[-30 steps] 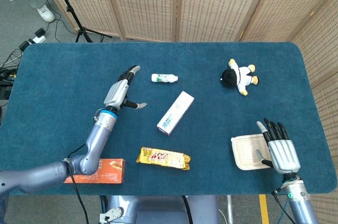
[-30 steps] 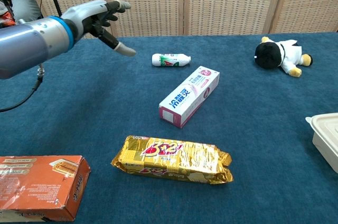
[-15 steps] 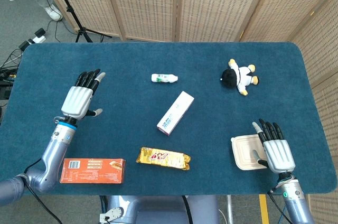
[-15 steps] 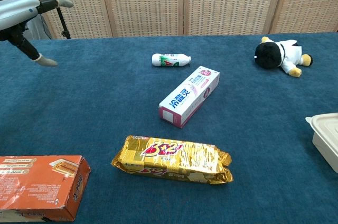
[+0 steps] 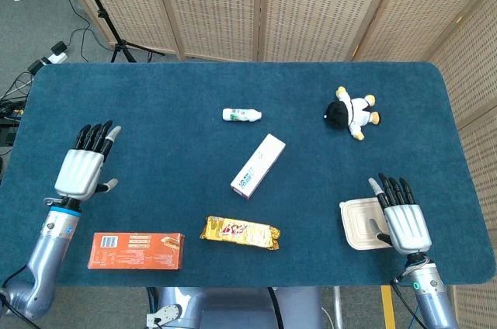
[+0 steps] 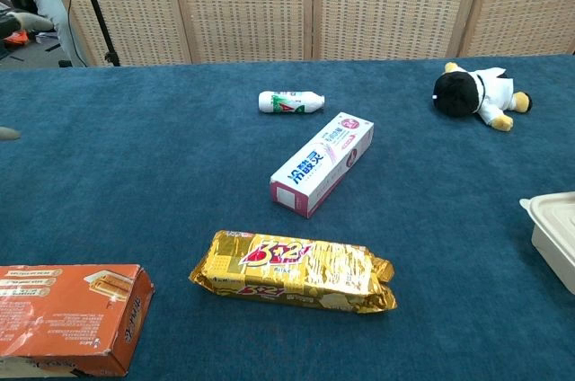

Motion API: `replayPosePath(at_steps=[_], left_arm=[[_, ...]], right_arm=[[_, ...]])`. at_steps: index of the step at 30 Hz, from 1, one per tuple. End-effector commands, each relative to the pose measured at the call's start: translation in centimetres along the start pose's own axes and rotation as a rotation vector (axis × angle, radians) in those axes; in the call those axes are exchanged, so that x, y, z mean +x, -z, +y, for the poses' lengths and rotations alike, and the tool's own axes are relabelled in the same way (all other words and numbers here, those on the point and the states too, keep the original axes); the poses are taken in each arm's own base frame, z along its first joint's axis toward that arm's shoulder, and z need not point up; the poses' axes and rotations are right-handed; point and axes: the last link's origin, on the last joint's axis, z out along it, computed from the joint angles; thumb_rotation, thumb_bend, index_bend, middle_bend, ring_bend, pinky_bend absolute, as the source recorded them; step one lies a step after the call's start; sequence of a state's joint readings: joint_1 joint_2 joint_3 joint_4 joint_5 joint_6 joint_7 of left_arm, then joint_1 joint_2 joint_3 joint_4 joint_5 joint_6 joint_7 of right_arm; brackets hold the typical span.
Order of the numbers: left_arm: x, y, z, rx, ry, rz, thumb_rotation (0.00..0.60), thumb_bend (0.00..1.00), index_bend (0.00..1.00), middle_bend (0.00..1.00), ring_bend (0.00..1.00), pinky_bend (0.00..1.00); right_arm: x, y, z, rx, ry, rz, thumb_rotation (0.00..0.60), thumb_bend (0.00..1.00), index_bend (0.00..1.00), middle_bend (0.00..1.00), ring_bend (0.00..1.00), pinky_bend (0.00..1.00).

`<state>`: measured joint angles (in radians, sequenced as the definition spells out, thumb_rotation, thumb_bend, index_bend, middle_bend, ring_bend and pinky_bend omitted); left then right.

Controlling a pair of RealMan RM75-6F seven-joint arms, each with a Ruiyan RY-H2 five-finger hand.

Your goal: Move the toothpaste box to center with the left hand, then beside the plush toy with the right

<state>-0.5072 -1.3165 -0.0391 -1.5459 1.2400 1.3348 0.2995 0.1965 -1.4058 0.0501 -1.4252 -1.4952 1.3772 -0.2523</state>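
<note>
Two hands show over the blue surface (image 5: 155,96), both with fingers spread and holding nothing: left hand (image 5: 81,170) near the left edge, right hand (image 5: 404,220) at the front right, just beside the white container (image 5: 359,224). Orange box (image 5: 136,251) lies at front left. Gold snack packet (image 5: 240,233) lies front centre. Toothpaste box (image 5: 258,165) lies flat, diagonal, mid-surface, untouched. Plush toy (image 5: 352,112) sits far right, well apart from it. Small white bottle (image 5: 241,115) lies beyond the box.

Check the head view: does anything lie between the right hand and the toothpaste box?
Part of the white container lies between the right hand and the toothpaste box; the white container sits partly under that hand.
</note>
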Motion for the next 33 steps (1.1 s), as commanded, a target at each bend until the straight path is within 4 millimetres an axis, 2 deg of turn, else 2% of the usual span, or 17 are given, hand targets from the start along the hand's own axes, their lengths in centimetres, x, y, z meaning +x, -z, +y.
replayPosePath(at_steps=[1, 5, 10, 25, 33], left_arm=[[-1.4, 2.9, -0.7, 0.034, 0.021, -0.035, 0.6, 0.0, 0.0, 0.0, 0.0, 0.0], [-2.4, 4.8, -1.3, 0.042, 0.018, -0.063, 0.6, 0.0, 0.0, 0.0, 0.0, 0.0], [-3.4, 6.0, -1.8, 0.055, 0.029, -0.093, 0.6, 0.0, 0.0, 0.0, 0.0, 0.0], [-3.8, 5.9, -2.5, 0.078, 0.083, -0.121, 0.6, 0.0, 0.0, 0.0, 0.0, 0.0], [-4.1, 5.6, -2.8, 0.088, 0.099, -0.133, 0.6, 0.0, 0.0, 0.0, 0.0, 0.0]], right_arm=[[0.1, 0.0, -0.1, -0.001, 0.003, 0.009, 0.6, 0.41, 0.04, 0.0, 0.0, 0.0], [0.5, -0.3, -0.4, 0.005, 0.008, 0.026, 0.6, 0.41, 0.04, 0.0, 0.0, 0.0], [1.6, -1.4, -1.5, 0.068, 0.103, 0.055, 0.6, 0.41, 0.04, 0.0, 0.0, 0.0], [5.5, -6.7, -7.5, 0.265, 0.367, 0.126, 0.6, 0.44, 0.06, 0.0, 0.0, 0.0], [5.7, -9.5, -11.8, 0.37, 0.505, 0.141, 0.6, 0.44, 0.07, 0.0, 0.0, 0.0]])
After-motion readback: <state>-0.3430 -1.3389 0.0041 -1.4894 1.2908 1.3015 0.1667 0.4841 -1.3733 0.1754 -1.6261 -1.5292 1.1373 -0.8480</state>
